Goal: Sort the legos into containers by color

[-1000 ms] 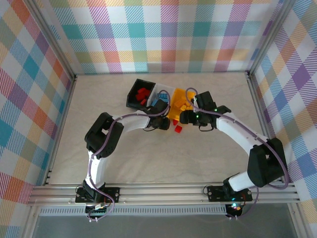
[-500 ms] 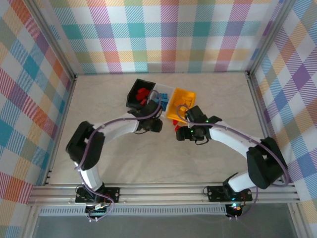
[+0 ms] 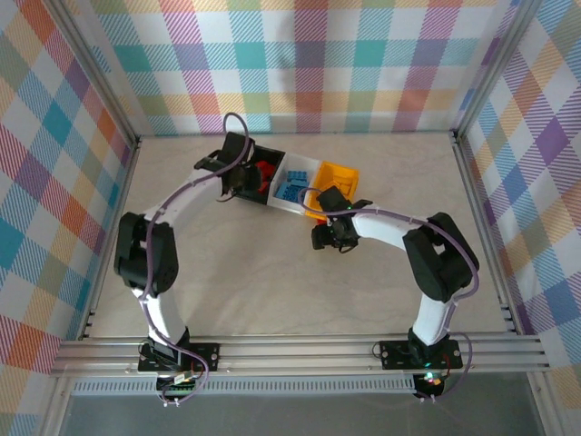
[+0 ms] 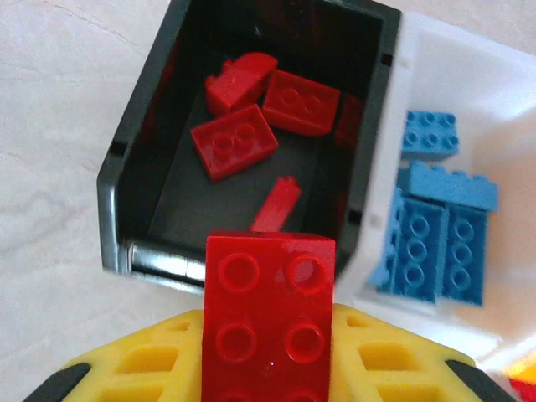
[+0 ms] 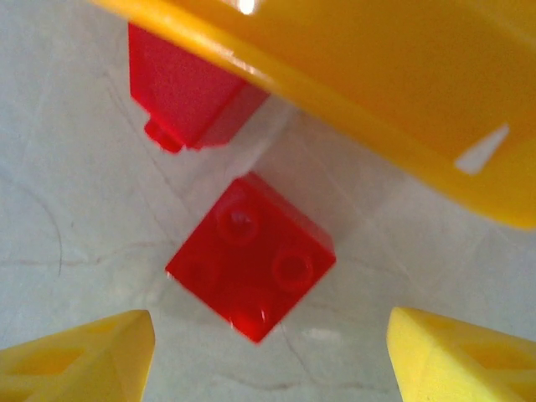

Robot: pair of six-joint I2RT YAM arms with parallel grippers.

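Observation:
My left gripper is shut on a red lego and hangs at the near edge of the black bin. That bin holds several red legos. Beside it, the white bin holds blue legos. In the top view the left gripper is at the black bin. My right gripper is open, low over a red two-by-two lego lying on the table between its fingers. A second red lego lies against the yellow-orange bin.
The three bins stand in a row at the back middle: black, white, yellow-orange. The right gripper sits just in front of them. Checked walls and metal rails close the table on three sides.
The left arm has swung from the table's middle back to the black bin with the red lego. The right gripper has left the yellow-orange bin and dropped to the red legos in front of it.

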